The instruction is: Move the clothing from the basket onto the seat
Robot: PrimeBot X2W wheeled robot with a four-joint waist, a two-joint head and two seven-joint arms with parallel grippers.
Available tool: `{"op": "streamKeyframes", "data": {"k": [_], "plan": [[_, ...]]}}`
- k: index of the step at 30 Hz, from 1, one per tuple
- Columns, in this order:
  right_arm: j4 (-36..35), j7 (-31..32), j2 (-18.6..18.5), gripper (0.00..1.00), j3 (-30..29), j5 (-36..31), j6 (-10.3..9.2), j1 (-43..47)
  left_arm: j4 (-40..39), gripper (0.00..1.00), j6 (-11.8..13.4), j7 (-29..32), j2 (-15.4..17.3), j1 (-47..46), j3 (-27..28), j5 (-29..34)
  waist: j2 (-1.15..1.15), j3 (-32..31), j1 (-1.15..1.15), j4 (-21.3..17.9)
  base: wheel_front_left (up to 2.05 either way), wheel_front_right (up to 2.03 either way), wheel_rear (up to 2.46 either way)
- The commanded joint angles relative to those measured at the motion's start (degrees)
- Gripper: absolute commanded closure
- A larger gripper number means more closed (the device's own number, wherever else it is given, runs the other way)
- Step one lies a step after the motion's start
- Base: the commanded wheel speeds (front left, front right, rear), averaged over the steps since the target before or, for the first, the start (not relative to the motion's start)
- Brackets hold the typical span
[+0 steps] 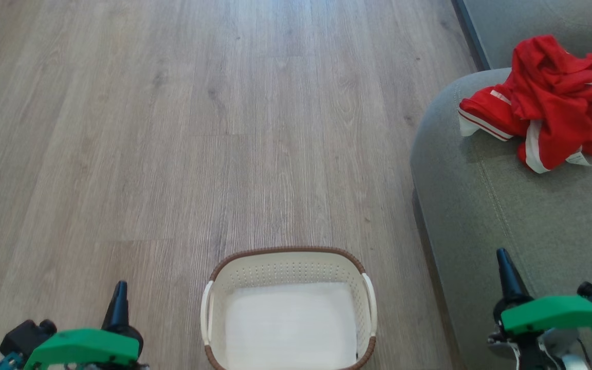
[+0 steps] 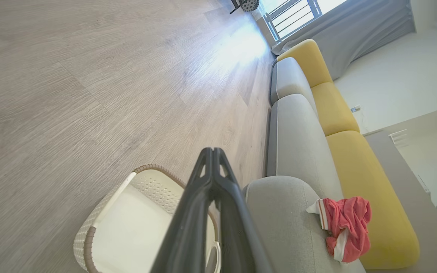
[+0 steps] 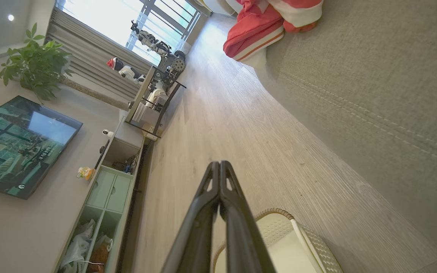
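Now the clothing (image 1: pixel 548 97) lies bunched on the seat (image 1: pixel 506 216), stretched left to right, both arms' jaws pressed together.

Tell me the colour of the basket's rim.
Brown; the basket rim shows best in the head view.

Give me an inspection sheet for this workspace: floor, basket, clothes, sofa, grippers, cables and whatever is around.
Surface: grey-brown wood-plank floor, even, no spills seen.
Job's things: white perforated plastic basket with a brown rim, empty, standing on the floor beside the sofa; bright red white-striped clothing bunched on the grey fabric sofa.
Clutter: nothing seen on the floor.
Grippers: left gripper shut, empty, left of the basket; right gripper shut, empty, seen against the sofa.
Cables: nothing seen.
Surroundings: yellow back cushions, wall television, potted plant, pale green cabinet, curtained window.
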Motion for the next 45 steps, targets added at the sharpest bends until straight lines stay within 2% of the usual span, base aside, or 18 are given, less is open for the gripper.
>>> {"op": "streamKeyframes", "data": {"k": [1, 45], "plan": [[-2.3, 0.5, -0.1, 1.00, 0.2, 1.5, 0.00, -3.3, -1.7, 1.00, -0.6, 0.3, 0.2, -3.4, 1.7, -1.4, 0.00, 0.0, 0.00, 0.0, 0.00, 0.00, 0.00], [-4.2, 7.6, -0.1, 1.00, -2.2, 28.6, -0.01, -5.4, -0.8, 1.00, -7.2, 7.5, -1.6, -9.2, 7.8, -26.4, 0.00, 0.8, 0.00, -0.2, 0.00, 0.00, 0.00]]}}
